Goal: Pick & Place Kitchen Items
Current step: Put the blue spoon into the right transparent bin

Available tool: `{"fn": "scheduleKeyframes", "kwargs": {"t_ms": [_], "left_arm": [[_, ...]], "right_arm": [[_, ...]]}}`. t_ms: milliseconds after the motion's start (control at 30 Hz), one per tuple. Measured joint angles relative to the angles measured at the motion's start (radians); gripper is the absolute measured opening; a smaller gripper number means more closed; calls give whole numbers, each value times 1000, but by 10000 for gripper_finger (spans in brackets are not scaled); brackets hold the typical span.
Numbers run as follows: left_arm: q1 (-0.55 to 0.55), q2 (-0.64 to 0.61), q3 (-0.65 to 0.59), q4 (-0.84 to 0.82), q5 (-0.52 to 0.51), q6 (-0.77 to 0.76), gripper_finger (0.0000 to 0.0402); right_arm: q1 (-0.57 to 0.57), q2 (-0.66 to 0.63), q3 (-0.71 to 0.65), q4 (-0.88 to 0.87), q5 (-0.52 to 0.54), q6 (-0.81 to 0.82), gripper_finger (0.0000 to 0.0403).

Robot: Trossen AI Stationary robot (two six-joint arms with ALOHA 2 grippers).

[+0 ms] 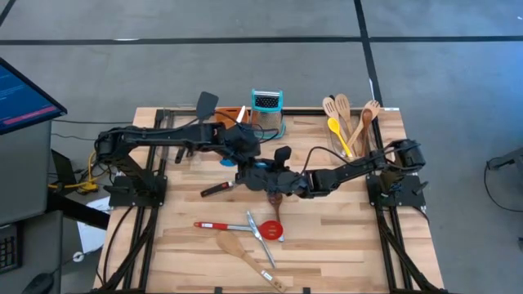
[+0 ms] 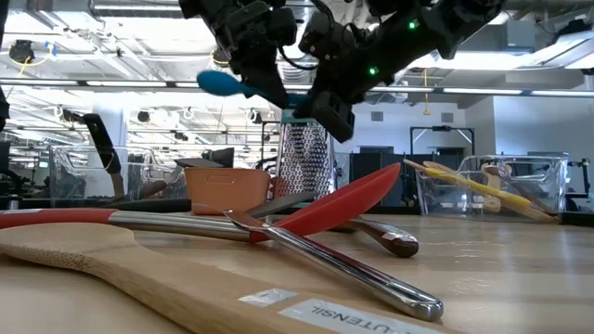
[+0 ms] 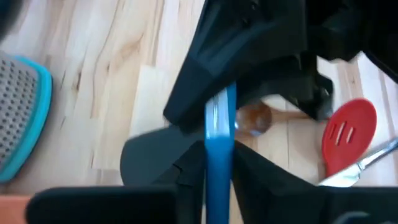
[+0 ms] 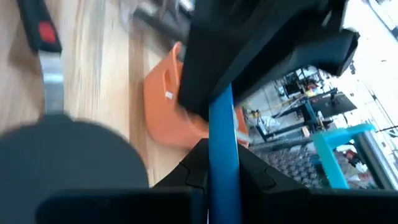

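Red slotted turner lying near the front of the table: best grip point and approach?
Grip the red slotted turner on its steel handle, likely midway, coming straight down from above. It lies flat on the table, and its handle runs clear toward the left, whereas near the red head another red-handled utensil crosses it, crowding the fingers there.
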Motion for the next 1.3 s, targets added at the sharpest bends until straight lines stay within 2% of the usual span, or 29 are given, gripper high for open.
{"fn": "scheduleKeyframes", "kwargs": {"t_ms": [367, 533, 733, 933, 1300], "left_arm": [[-1, 2, 0, 51, -20, 46, 175], [0, 2, 0, 58, 23, 47, 204], [0, 2, 0, 64, 49, 50, 210], [2, -26, 0, 40, 50, 50, 198], [53, -240, 0, -47, 51, 50, 170]], "right_arm": [[0, -3, 4, -5, -1, 4, 30], [-10, -3, 3, -13, -7, 18, 30], [-25, -2, 2, -76, -23, 66, 30], [-53, -19, 0, -175, -8, 144, 30], [-109, -201, -21, -574, 22, 494, 30]]}}
